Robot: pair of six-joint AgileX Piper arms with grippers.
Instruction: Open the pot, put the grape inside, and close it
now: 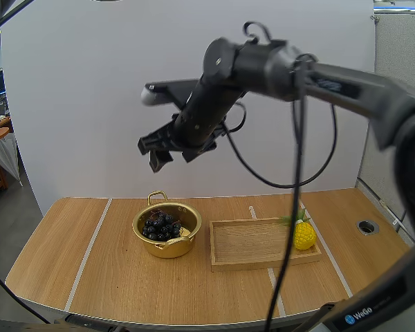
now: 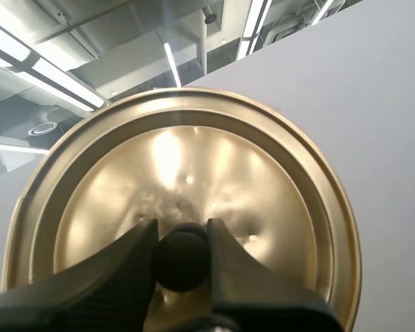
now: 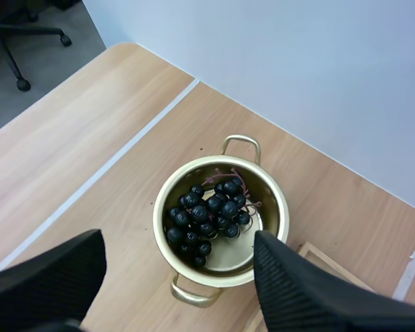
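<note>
The left jaws pinch the black knob point(image 2: 182, 259) of the gold lid point(image 2: 263, 200), held aloft. Left of the middle of the bench point(image 1: 90, 270) stands the open pot point(image 1: 166, 249), grapes point(image 1: 160, 226) inside, the wooden tray point(image 1: 252, 242) just beside it. High above the pot, the right jaws gape wide and empty: the lid, when lowered, could strike them, or swivel on its knob and seat askew.

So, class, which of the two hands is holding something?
The left hand: it pinches the black knob of the lid. The right hand is open, empty, above the pot.
</note>
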